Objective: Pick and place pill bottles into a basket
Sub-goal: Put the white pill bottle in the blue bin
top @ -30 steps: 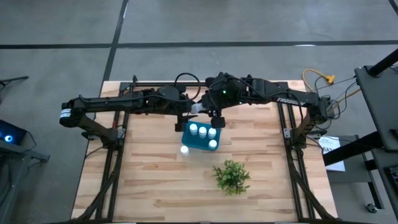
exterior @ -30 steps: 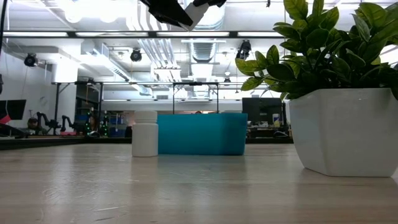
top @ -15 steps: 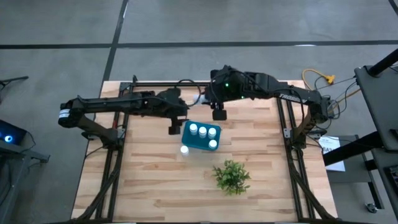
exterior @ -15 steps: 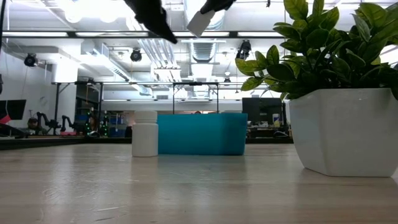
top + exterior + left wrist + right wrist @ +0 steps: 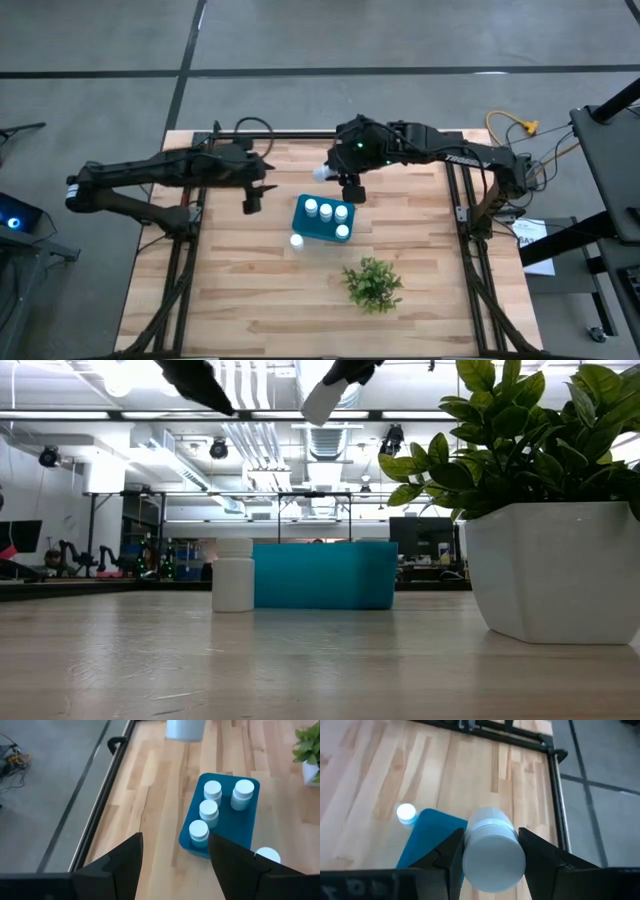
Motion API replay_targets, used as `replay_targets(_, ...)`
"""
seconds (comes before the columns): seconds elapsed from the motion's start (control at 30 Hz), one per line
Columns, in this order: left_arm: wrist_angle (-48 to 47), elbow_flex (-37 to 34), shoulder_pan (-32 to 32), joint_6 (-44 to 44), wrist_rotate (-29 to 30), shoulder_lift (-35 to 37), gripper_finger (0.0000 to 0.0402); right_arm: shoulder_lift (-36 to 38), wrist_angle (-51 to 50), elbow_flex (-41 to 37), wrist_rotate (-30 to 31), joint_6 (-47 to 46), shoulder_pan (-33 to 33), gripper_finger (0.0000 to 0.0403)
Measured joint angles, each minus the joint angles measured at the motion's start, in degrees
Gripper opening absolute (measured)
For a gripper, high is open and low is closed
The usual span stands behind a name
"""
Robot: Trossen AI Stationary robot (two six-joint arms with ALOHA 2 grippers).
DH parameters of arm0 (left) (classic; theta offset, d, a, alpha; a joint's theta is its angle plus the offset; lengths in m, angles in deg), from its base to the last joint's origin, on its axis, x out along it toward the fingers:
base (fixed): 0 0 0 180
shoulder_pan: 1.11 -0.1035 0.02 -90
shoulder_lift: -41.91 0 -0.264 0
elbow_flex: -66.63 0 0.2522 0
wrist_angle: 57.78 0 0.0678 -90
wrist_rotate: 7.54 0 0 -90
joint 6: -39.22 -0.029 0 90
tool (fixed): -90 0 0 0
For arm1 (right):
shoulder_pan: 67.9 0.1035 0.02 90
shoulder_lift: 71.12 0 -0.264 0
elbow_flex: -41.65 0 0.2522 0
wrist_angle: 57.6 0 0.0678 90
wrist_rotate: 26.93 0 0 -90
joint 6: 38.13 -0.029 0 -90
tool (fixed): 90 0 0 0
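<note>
Right claw [image 5: 490, 851] is clamped on a pill bottle [image 5: 492, 851], with the basket [image 5: 322, 218] just below it. Next it lowers and lets go. Left claw [image 5: 172, 862] sits apart, empty.

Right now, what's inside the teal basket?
Four pill bottles stand upright inside the basket. A fifth bottle stands outside on the table, and nothing hides the basket's inside.

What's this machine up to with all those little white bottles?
It is putting pill bottles into a teal basket. Four bottles already stand inside. The right claw holds a fifth bottle up in the air near the basket. The left claw hangs open and empty off to the side. One more bottle stands on the table, beside the basket.
</note>
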Motion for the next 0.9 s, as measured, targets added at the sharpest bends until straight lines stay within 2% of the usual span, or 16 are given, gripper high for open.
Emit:
replay_targets(0.3,0.6,-5.4,0.0,2.9,0.1,7.3,0.0206,0.0,0.7,-5.1,-4.2,-3.0,0.1,0.0144)
replay_targets(0.9,0.5,-7.2,0.0,3.0,0.2,7.1,0.0206,0.0,6.4,-16.1,-6.0,-6.6,3.7,0.0144)
